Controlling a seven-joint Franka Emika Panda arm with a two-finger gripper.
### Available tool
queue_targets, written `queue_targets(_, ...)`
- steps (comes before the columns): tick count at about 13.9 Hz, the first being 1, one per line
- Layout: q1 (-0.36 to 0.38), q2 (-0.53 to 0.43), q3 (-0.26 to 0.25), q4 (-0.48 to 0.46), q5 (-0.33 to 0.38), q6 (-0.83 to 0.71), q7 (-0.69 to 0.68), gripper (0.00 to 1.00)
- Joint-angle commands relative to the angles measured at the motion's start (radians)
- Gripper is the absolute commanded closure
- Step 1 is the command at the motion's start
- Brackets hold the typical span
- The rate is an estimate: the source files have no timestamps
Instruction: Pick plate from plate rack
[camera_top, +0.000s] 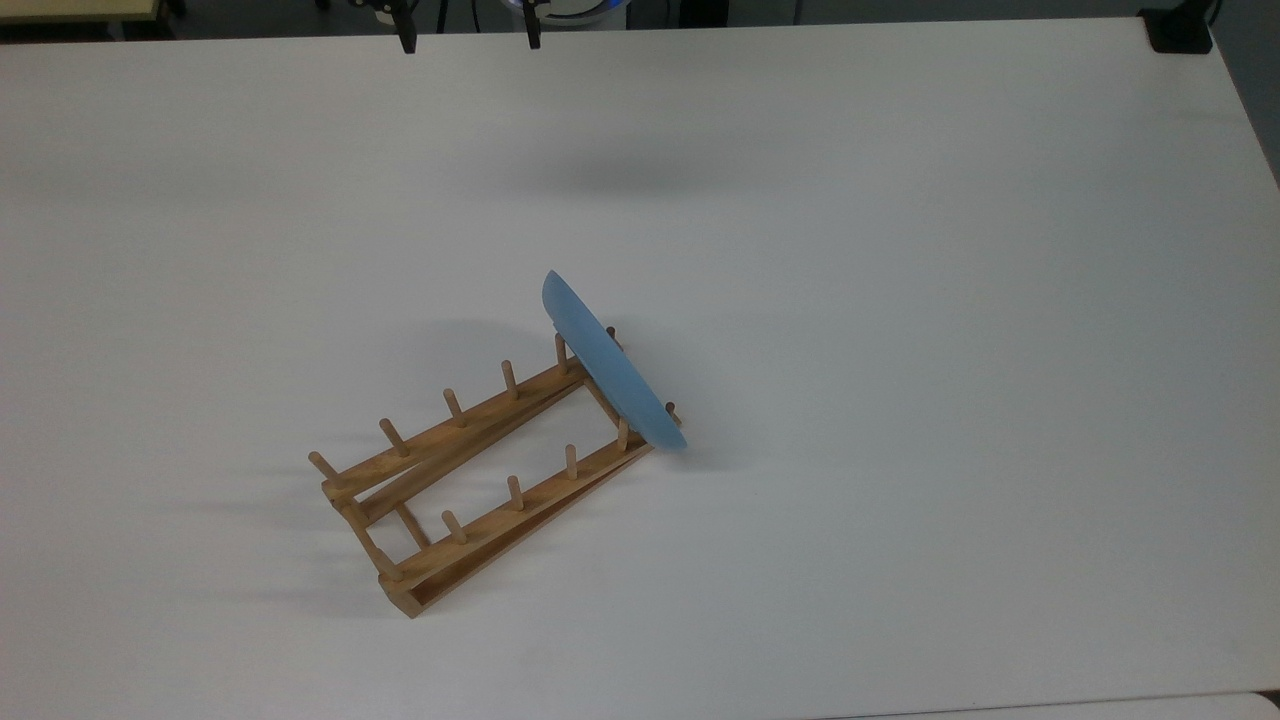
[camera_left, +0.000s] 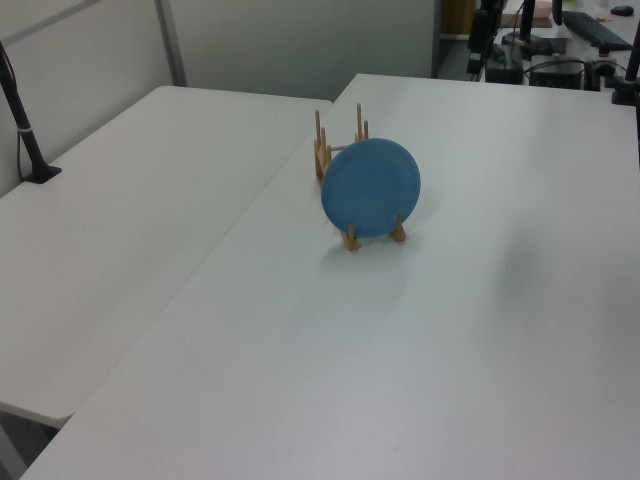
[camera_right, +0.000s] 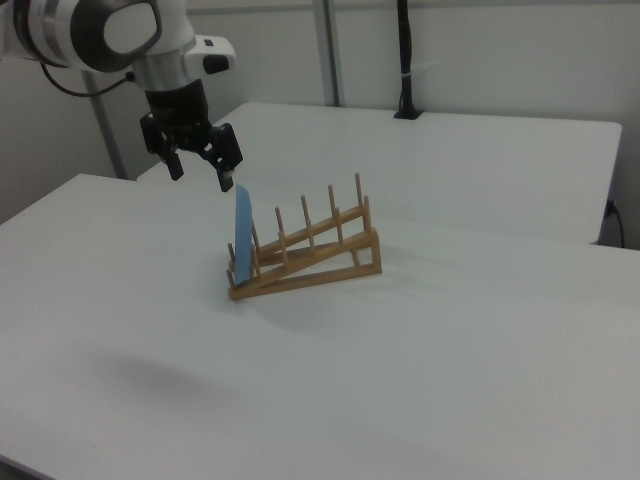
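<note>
gripper: I see it hanging in the air, fingers spread wide with nothing between them; both fingertips poke in at the upper edge of the top view.
plate: light blue, standing on edge in the end slot of the rack. Below the gripper and off to the right view's right, not touching it. In the top view it sits well down the frame from my fingertips.
plate rack: light-brown wood, two rails with pegs, on the table below the gripper. It runs away from the plate toward the right view's right; other slots hold nothing.
arm: white, comes in from the right view's upper left, wrist pointing down.
table: white, carries the rack; faint shadow under the gripper.
contact: none between gripper and plate that I can see.
</note>
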Motion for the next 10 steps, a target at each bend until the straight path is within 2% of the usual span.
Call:
queue_targets(1,0.013,-0.013,-0.004,-0.014,-0.014,0.009,0.024,0.00)
queue_targets(10,0.012,-0.010,0.004,-0.014,-0.014,0.011,0.055,0.00)
